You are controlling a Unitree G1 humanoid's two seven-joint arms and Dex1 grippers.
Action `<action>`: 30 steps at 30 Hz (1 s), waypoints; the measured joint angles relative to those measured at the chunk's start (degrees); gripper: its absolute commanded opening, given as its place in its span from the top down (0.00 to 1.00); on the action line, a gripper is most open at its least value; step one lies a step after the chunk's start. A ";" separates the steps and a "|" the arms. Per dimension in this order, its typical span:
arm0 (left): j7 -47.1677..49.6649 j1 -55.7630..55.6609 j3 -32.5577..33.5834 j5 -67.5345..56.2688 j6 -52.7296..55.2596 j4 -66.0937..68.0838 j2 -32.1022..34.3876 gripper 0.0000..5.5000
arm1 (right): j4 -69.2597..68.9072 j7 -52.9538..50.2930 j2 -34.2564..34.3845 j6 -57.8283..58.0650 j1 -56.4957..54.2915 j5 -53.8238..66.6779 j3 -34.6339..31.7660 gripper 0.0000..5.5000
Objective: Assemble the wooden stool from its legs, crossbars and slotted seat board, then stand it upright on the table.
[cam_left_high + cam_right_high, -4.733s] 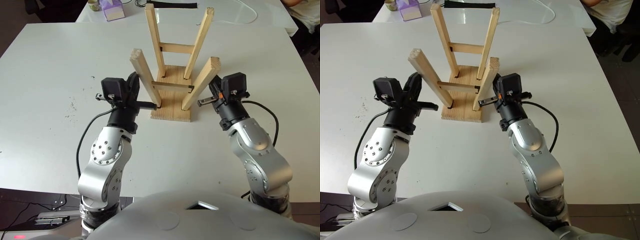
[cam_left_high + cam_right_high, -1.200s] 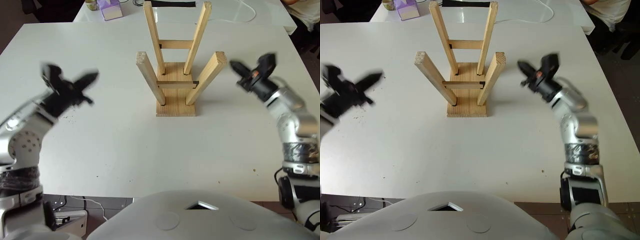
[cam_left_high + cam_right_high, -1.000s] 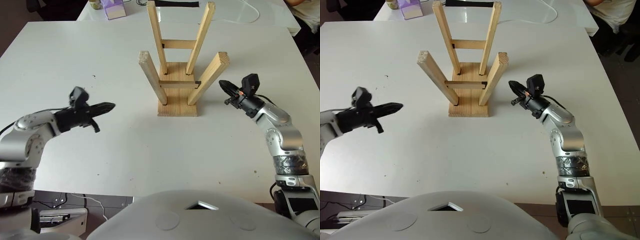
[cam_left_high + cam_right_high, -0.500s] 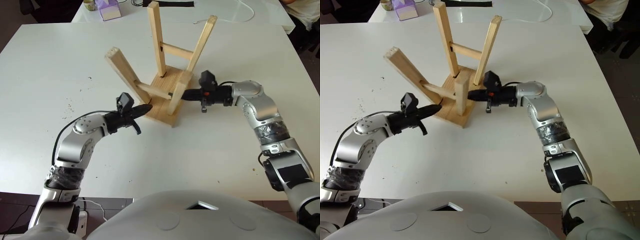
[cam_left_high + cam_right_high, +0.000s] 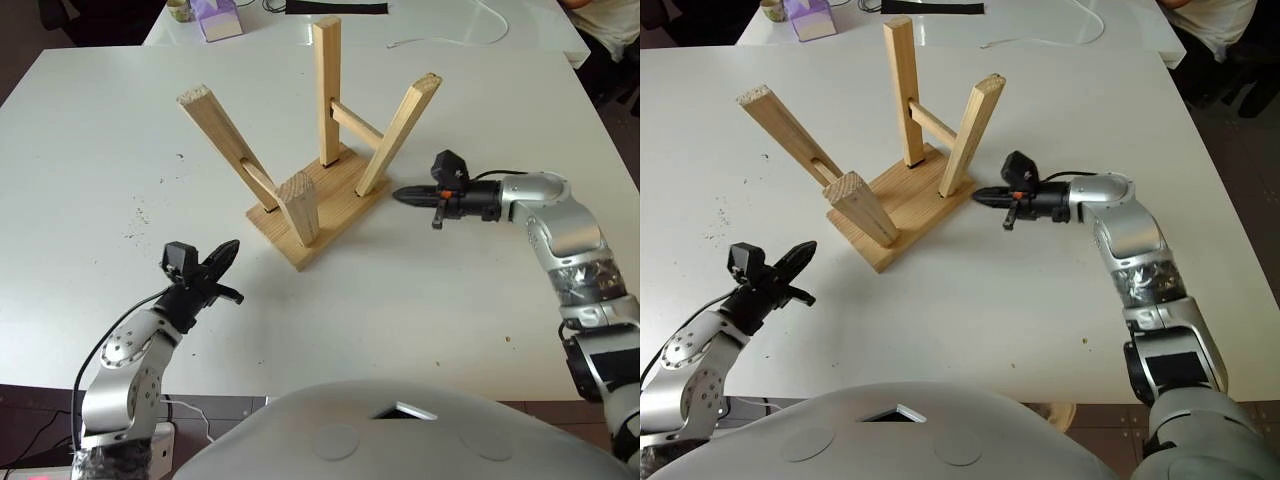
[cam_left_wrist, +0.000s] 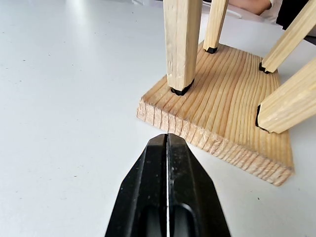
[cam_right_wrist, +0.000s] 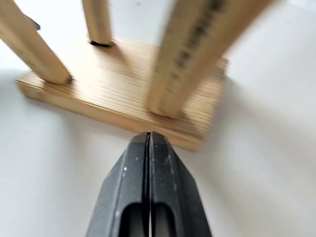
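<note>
Item 1: pale wooden stool (image 5: 318, 170), assembled, lying upside down on the wide white table (image 5: 450, 290), towards its far middle.
- Rectangular, grained seat board (image 5: 342, 190): flat on the tabletop, turned cornerwise to the table's edges.
- Four square-section legs (image 5: 400, 135): seated in the board's dark slots, pointing up and splaying outward.
- Two crossbars (image 5: 355, 125): one joins the far pair of legs, the other the near pair.

Item 2: left gripper (image 5: 233, 247), black. Low over the table's near left part, well apart from the stool and aimed at the board's left edge, by its left corner. Jaws pressed together, holding nothing (image 6: 167, 136).

Item 3: right gripper (image 5: 397, 193), black. Level with the tabletop, its tip just beside the board's right corner; whether it touches the wood cannot be told. Jaws pressed together, holding nothing (image 7: 149, 133).

Item 4: on a second table beyond, a small purple box (image 5: 220, 15), a flat black strip (image 5: 335, 8) and a white cable (image 5: 470, 35).
</note>
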 measured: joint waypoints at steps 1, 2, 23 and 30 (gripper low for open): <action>0.04 0.99 -0.19 -0.20 0.28 -0.34 -0.39 0.99 | 5.38 -2.42 1.13 -2.31 -2.47 -1.90 0.01 1.00; 0.07 1.71 -0.93 -0.20 0.66 -0.58 -0.60 0.99 | 11.18 -4.62 2.48 -4.91 -5.06 -3.45 0.05 1.00; -0.42 -11.72 -13.04 7.38 6.72 6.20 1.52 0.99 | 12.04 6.56 2.72 -11.68 3.21 -6.92 -1.17 1.00; -2.61 -8.04 -10.84 7.11 6.59 3.69 4.74 0.99 | -19.15 5.86 -4.10 1.30 23.91 -2.08 -3.55 1.00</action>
